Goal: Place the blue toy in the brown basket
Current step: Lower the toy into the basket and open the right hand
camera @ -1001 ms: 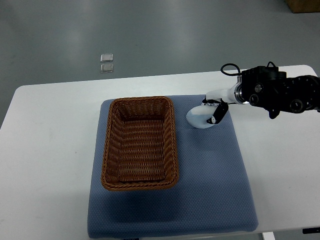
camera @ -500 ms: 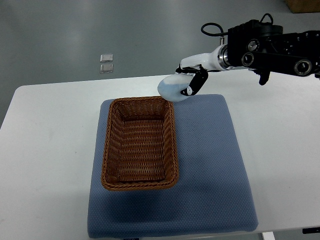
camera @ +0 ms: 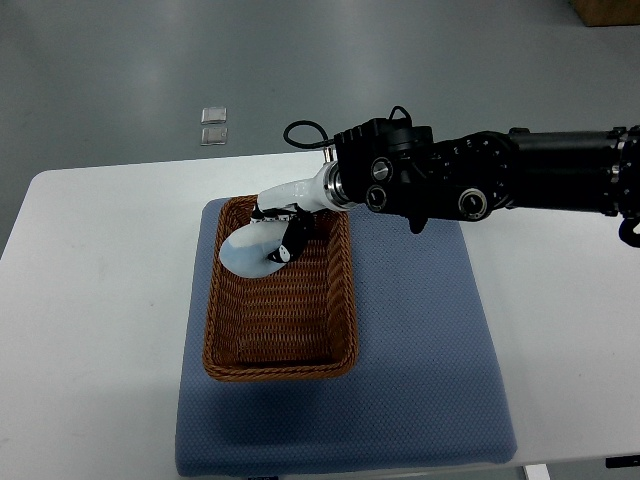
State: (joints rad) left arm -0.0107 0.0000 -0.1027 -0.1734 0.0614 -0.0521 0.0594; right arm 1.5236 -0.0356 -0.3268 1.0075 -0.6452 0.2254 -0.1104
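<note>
My right arm reaches in from the right edge across the table. My right hand point(camera: 275, 235) is shut on a pale blue toy point(camera: 250, 252) and holds it over the far left part of the brown wicker basket point(camera: 335, 300). The toy hangs above the basket's inside; I cannot tell whether it touches the bottom. The basket stands on a blue mat point(camera: 420, 340). My left arm is not in view.
The white table point(camera: 100, 300) carries the mat; its edges run close to the left and right of the picture. Two small clear squares point(camera: 213, 125) lie on the grey floor beyond the table. A brown box corner point(camera: 605, 10) shows at the top right.
My right hand has carried the blue toy from the mat at the basket's right, up past the far right corner, leftward to above the basket's far part.
</note>
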